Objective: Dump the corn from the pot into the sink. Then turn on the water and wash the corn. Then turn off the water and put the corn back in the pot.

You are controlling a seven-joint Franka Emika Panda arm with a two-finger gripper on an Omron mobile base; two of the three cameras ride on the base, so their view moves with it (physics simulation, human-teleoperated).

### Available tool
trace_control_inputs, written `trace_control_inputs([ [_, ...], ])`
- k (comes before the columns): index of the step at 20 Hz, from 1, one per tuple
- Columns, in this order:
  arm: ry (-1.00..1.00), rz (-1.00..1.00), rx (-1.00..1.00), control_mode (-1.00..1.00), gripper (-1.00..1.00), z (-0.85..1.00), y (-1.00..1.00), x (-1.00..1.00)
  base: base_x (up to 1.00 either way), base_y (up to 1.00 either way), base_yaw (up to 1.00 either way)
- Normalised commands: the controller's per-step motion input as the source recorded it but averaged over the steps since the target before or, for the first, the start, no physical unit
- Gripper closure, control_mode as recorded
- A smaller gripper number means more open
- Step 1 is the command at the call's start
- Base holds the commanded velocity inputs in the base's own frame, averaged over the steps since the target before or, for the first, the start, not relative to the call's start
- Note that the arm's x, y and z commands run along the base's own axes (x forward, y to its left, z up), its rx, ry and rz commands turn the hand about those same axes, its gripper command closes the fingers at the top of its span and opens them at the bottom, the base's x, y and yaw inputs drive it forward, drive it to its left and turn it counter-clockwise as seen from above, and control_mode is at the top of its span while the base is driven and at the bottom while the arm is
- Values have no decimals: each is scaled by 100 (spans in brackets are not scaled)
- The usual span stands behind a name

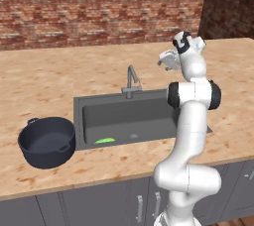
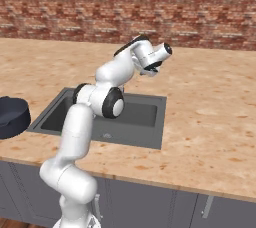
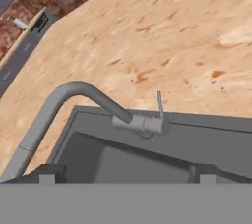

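Note:
The corn (image 1: 105, 141), a small green cob, lies on the floor of the sink (image 1: 78, 107) near its front left corner. The dark pot (image 1: 47, 141) stands upright on the counter just left of the sink, with nothing visible inside; its edge shows at the far left (image 2: 11, 117). My gripper (image 1: 167, 61) hovers above the counter behind the sink's back right, to the right of the faucet (image 1: 130, 81). In the hand view the fingertips (image 3: 49, 174) stand wide apart, open and holding nothing, below the faucet's base (image 3: 142, 124) and its thin upright lever (image 3: 160, 102). No water shows at the spout.
A wooden counter (image 1: 44, 81) surrounds the sink, and a brick wall (image 1: 99, 7) runs along its back. Grey cabinet doors (image 1: 99, 205) sit below the front edge. My own arm (image 2: 107, 99) crosses over the sink (image 2: 155, 142) in the right base view.

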Motion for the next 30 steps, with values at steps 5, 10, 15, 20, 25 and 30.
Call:
trace_control_inputs([
  [5, 29, -24, 11, -100, -100, 27, 3, -100, 0, 0, 0],
  [10, 24, -23, 2, -100, -100, 1, 20, -99, 0, 0, 0],
  [15, 18, -9, -2, -100, -100, 6, 59, -80, 0, 0, 0],
  [20, 11, 0, -11, -100, -100, 7, 81, -64, 0, 0, 0],
  [25, 14, 0, -12, -100, -100, 21, 63, -35, 0, 0, 0],
  [30, 23, 0, -9, -100, -100, 6, 55, -6, 0, 0, 0],
])
